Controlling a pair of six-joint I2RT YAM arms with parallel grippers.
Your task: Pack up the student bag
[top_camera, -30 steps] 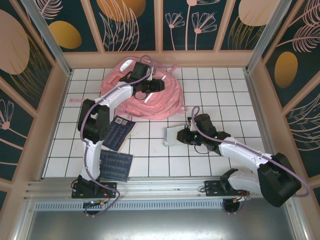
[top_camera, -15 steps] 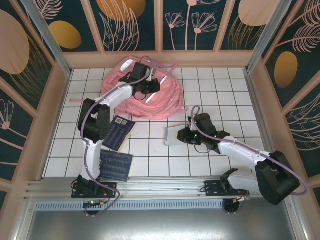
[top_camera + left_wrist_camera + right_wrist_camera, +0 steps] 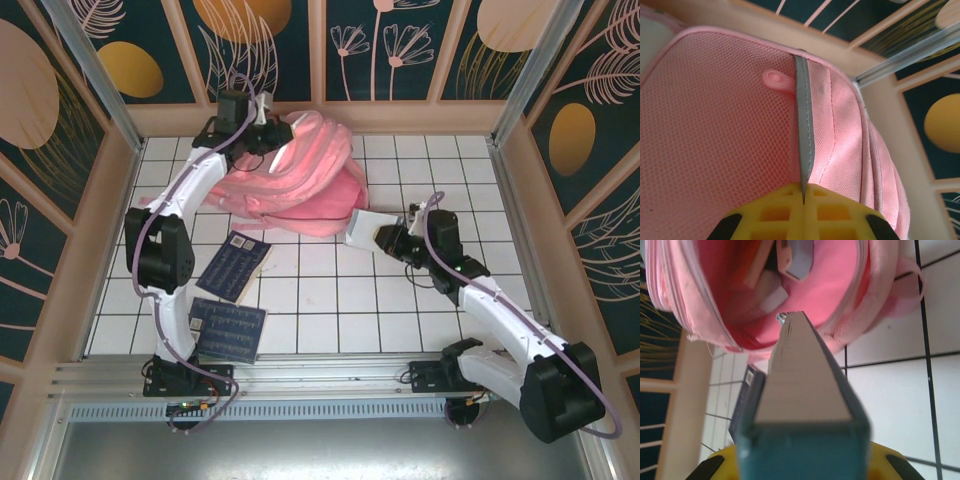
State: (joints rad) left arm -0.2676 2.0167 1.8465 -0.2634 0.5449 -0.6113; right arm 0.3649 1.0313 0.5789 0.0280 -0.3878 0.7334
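Your left jaws are pressing tight together, their yellow fingers [image 3: 767,212] pinching the student bag [image 3: 300,175] right on the grey reflective strip [image 3: 804,125] running between the pink mesh panel [image 3: 710,140] and the plain pink fabric, with a pink zipper pull [image 3: 776,79] lying just beside that strip. From there your left arm [image 3: 190,180] is stretching toward the far wall and holding the bag's upper flap raised, so the mouth is gaping toward the right. Your right jaws are clamping a book [image 3: 362,228] by its near end, a yellow finger [image 3: 892,465] showing on each side of its teal cover, and its pale page edge [image 3: 800,385] is pointing away from the wrist. The book's far corner is sitting at the open mouth, against the pink lining [image 3: 835,285], where a few pale things are lying inside that you cannot make out. The bag itself is resting on the far part of the white gridded desk [image 3: 320,300], left of centre and close to the far wall. Two dark blue notebooks are lying flat on the near left: one [image 3: 238,266] near the bag's near edge but apart from it, the other [image 3: 230,330] close to the desk's near edge, beside your left arm.
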